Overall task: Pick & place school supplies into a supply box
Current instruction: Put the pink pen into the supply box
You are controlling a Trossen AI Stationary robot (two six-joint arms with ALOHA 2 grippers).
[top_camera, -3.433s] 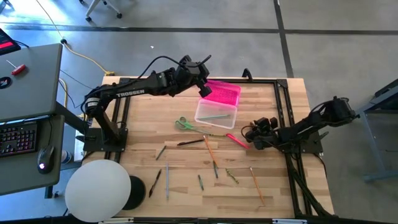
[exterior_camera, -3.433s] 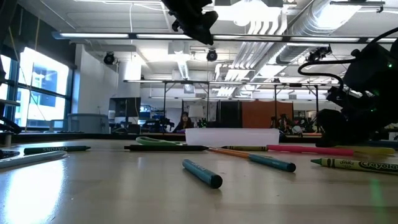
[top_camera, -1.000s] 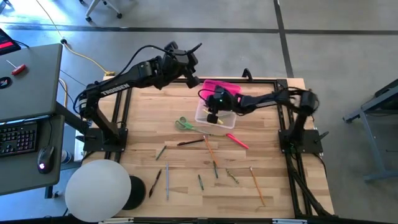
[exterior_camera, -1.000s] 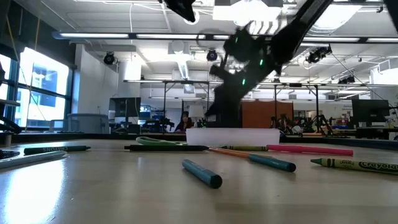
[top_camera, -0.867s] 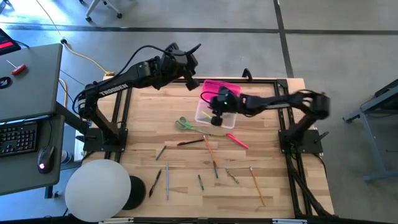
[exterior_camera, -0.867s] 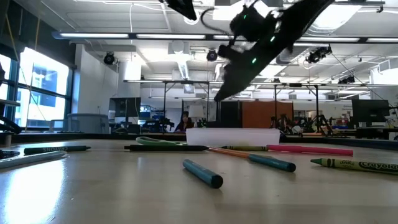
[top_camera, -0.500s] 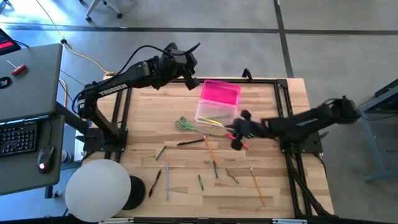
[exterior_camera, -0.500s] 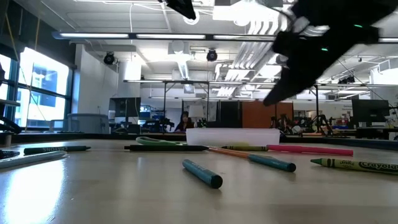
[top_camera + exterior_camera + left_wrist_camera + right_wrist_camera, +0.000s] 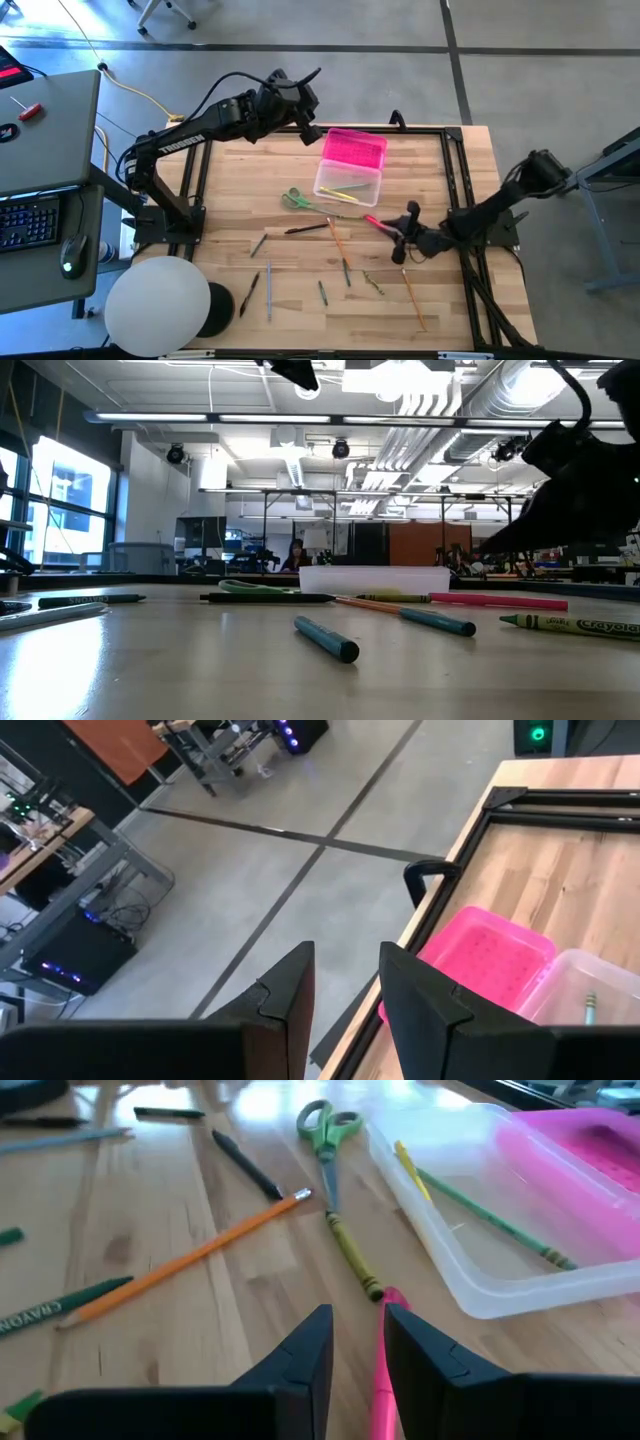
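The supply box lies open toward the table's far side: pink lid (image 9: 354, 149), clear base (image 9: 347, 184) holding a yellow pencil (image 9: 410, 1165) and a green one (image 9: 495, 1225). Green-handled scissors (image 9: 295, 199) lie just left of it. My right gripper (image 9: 405, 236) hovers low, narrowly open, over the near end of a pink pen (image 9: 380, 224) that lies flat on the wood; the pen (image 9: 383, 1380) runs under one finger in the right wrist view. My left gripper (image 9: 312, 80) waits high beyond the far edge, narrowly open (image 9: 346, 982) and empty.
Loose pens and pencils lie on the near half of the table: an orange pencil (image 9: 337, 240), another orange one (image 9: 413, 298), a black pen (image 9: 305, 229), green crayons (image 9: 372, 284). A white dome (image 9: 158, 305) stands at the near left corner. A black frame rail (image 9: 456, 170) borders the right side.
My right gripper has risen from over the box's clear base and swung toward the table's near right, then come down beside the pink pen. A yellow pencil now lies in the base beside the green one.
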